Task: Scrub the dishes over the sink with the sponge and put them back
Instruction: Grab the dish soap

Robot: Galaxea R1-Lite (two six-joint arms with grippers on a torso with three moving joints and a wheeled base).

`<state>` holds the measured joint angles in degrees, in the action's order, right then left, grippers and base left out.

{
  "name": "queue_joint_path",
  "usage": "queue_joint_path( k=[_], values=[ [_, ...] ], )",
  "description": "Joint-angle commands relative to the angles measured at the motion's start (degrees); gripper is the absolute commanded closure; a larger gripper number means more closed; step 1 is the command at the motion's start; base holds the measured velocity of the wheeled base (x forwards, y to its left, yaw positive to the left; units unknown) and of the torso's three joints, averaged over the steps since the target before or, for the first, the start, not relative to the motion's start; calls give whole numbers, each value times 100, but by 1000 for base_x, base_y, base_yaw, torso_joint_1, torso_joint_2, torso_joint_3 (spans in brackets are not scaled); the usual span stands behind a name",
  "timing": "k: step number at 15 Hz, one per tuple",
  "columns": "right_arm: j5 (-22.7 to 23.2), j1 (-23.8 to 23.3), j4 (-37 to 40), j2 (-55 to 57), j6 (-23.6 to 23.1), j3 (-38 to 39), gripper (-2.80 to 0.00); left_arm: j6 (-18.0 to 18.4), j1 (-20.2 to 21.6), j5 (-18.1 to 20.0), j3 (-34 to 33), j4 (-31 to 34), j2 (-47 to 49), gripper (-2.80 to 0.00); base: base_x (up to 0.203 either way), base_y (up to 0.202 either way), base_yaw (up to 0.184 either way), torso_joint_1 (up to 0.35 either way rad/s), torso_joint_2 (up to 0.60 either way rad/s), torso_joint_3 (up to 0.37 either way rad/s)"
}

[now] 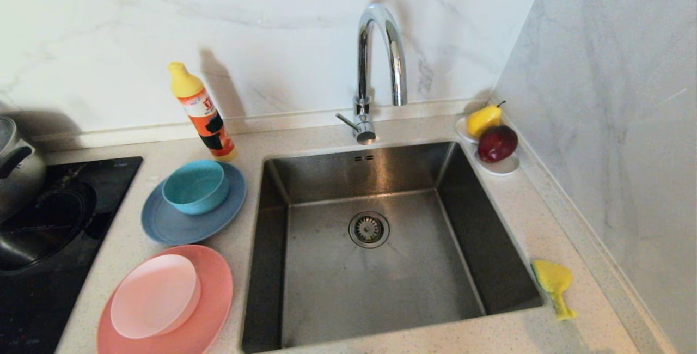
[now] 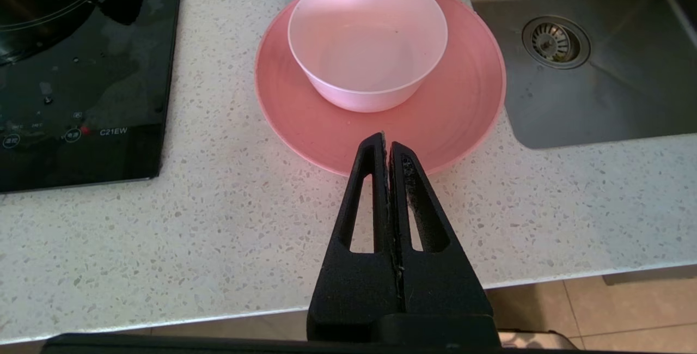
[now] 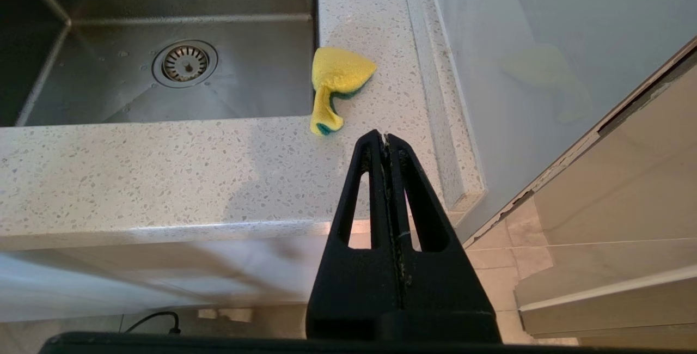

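Left of the sink (image 1: 375,179) a pale pink dish (image 1: 155,295) sits on the large salmon-pink plate (image 1: 209,310). Behind them a teal bowl (image 1: 196,186) rests on the grey-blue plate (image 1: 163,223). The crumpled yellow sponge (image 1: 554,283) with a green side lies on the counter at the sink's right front corner. Neither arm shows in the head view. My left gripper (image 2: 387,139) is shut and empty, hanging over the counter's front edge just short of the salmon plate (image 2: 463,109). My right gripper (image 3: 385,137) is shut and empty, a little short of the sponge (image 3: 337,79).
A chrome gooseneck faucet (image 1: 375,65) stands behind the sink. An orange detergent bottle (image 1: 204,114) stands behind the plates. A white dish with a pear and apple (image 1: 493,139) sits at the back right. A black cooktop (image 1: 49,245) with a pot lies at the left; a wall runs along the right.
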<state>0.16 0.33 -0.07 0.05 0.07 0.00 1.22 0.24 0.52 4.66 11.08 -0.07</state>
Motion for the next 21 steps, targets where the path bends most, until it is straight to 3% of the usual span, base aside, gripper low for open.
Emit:
queue_joint_path(
  k=[1, 6, 9, 14, 21],
  values=[
    [2, 2, -1, 4, 1, 0, 0, -52, 2, -16, -9, -7, 7, 0, 0, 0, 0, 0, 0, 0],
    [2, 2, -1, 4, 1, 0, 0, -148, 9, -155, 27, 12, 4, 0, 0, 0, 0, 0, 0, 0],
    [2, 2, -1, 4, 1, 0, 0, -156, 7, -188, 853, 0, 503, 0, 0, 0, 0, 0, 0, 0],
    [2, 2, -1, 4, 1, 0, 0, -268, 10, -470, 2250, -360, 2918, 0, 0, 0, 0, 0, 0, 0],
    [2, 2, -1, 4, 1, 0, 0, -725, 11, -1168, 3460, -2276, 7469, 0, 0, 0, 0, 0, 0, 0]
  ],
)
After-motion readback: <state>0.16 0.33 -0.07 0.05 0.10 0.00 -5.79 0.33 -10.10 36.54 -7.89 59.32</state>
